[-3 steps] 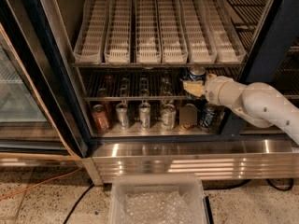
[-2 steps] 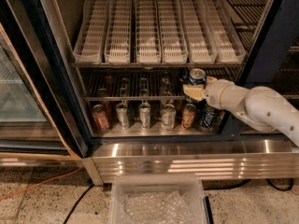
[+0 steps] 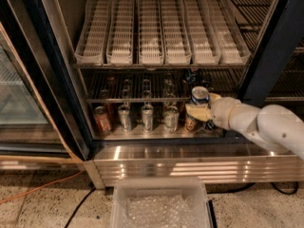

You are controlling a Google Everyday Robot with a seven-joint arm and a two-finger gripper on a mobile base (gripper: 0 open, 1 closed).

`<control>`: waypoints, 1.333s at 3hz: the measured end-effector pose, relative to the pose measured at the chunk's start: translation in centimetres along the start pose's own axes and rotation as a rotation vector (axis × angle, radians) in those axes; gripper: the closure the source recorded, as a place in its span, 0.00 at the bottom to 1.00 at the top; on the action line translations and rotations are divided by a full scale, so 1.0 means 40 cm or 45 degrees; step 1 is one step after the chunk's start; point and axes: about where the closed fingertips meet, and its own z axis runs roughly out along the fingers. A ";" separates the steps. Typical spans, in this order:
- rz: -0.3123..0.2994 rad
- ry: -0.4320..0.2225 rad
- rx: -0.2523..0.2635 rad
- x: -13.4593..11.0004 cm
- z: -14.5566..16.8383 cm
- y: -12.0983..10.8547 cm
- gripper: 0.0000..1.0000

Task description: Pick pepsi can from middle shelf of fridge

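Note:
The pepsi can (image 3: 200, 98), blue with a silver top, is upright in my gripper (image 3: 202, 104), just in front of the middle shelf's front rail at the right. The pale yellow fingers (image 3: 197, 112) are shut on it from the front and from behind. My white arm (image 3: 266, 125) reaches in from the right. The middle shelf (image 3: 135, 86) is a dark wire rack in the fridge (image 3: 71, 108). A dark can (image 3: 192, 74) stands at the back of it.
White slotted trays (image 3: 161, 37) fill the shelf above. On the steel floor below stand an orange-brown can (image 3: 101, 120) and silver cans (image 3: 147, 118). The glass door (image 3: 19, 94) is open at the left. A clear plastic bin (image 3: 161, 205) sits below the ribbed base panel (image 3: 180, 167).
My gripper has drawn the pepsi can off the middle shelf, outward and lower, to in front of the rail. The other cans have not moved.

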 end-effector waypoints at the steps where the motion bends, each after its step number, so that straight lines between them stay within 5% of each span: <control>1: -0.017 -0.006 -0.019 0.005 -0.028 0.020 1.00; 2: -0.017 -0.006 -0.020 0.012 -0.025 0.020 1.00; 4: -0.018 -0.038 -0.159 0.022 -0.205 0.122 1.00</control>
